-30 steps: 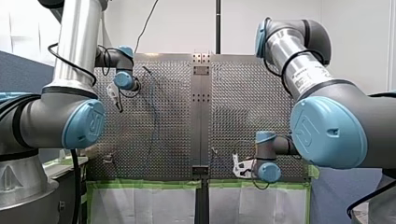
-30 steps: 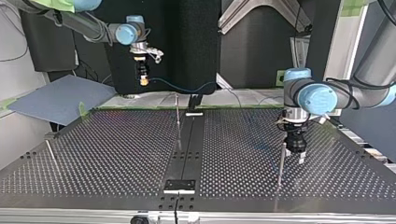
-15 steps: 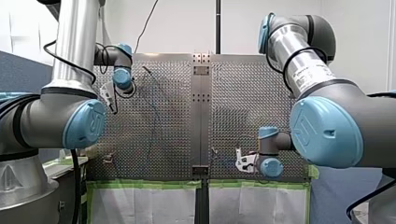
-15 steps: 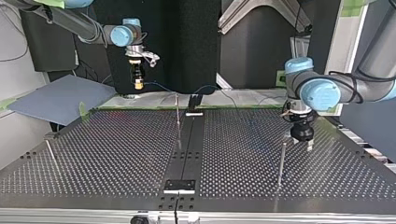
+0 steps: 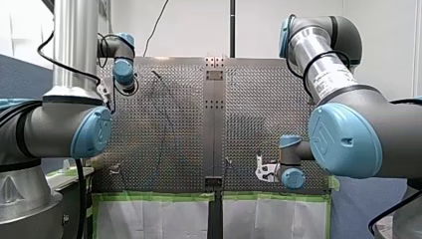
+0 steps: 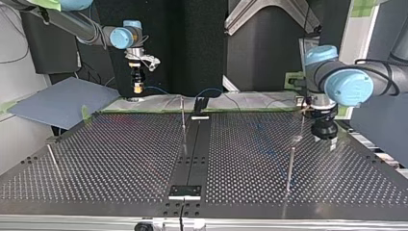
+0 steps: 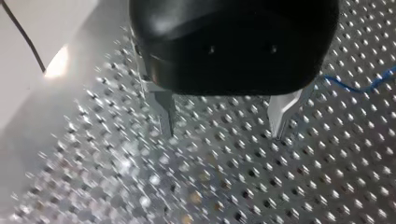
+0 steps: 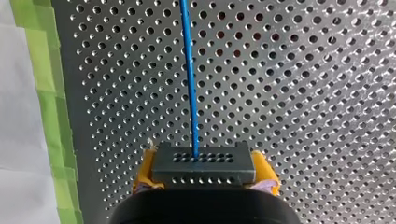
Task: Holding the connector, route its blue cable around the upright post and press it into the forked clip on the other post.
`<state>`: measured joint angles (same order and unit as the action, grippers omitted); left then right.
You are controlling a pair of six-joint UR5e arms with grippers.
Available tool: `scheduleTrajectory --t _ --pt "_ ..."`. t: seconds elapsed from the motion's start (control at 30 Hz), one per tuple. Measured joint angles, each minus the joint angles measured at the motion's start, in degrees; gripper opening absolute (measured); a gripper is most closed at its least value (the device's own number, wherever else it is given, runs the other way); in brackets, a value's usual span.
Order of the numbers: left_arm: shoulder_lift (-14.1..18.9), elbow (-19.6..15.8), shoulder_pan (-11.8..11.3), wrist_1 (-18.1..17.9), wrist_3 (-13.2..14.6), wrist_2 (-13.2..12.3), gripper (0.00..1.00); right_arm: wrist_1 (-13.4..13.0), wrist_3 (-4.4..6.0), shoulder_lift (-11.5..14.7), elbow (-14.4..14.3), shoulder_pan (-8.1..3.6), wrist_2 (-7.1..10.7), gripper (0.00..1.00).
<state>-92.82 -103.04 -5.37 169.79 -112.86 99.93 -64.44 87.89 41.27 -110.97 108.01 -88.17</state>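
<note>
Since 1.0 s ago, top view: right gripper (image 6: pixel 137 86) shifted toward the view's left; left gripper (image 6: pixel 330 142) backed off the post (image 6: pixel 290 166), toward the view's right. Right: yellow pads (image 8: pixel 144 171) clamped on connector (image 8: pixel 204 163), cable (image 8: pixel 189 79) running straight ahead. Left: fingers apart, empty. Judged: routing all but done; next, left arm withdraws while right stays put, holding connector. Containers: none seen.

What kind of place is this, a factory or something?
Most likely a robotics test lab: my left arm and my right arm reach over a perforated table set with thin posts, and a blue cable runs over it.
</note>
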Motion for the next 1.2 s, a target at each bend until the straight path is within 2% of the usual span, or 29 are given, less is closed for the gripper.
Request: scheduleTrajectory --t 0.17,0.43,0.77,1.07,1.2 --pt "2.51 1.74 -0.28 2.52 1.09 -1.87 1.00 0.15 0.04 -0.01 0.00 -0.02 0.04 0.00" --pt "6.32 5.37 -0.29 6.34 1.96 -3.11 1.00 0.40 -0.08 -0.02 0.00 -0.04 0.39 0.00" --pt "11.28 10.21 -0.25 11.28 1.76 -7.78 1.00 0.24 0.02 -0.01 0.00 -0.04 0.94 0.00" --pt "15.70 10.70 1.45 15.73 3.89 -12.18 1.00 0.18 0.10 -0.04 0.00 -0.04 1.47 0.00" --pt "16.52 10.42 2.29 17.80 4.31 -14.27 1.00 0.12 0.10 -0.04 0.00 -0.03 1.50 0.00"
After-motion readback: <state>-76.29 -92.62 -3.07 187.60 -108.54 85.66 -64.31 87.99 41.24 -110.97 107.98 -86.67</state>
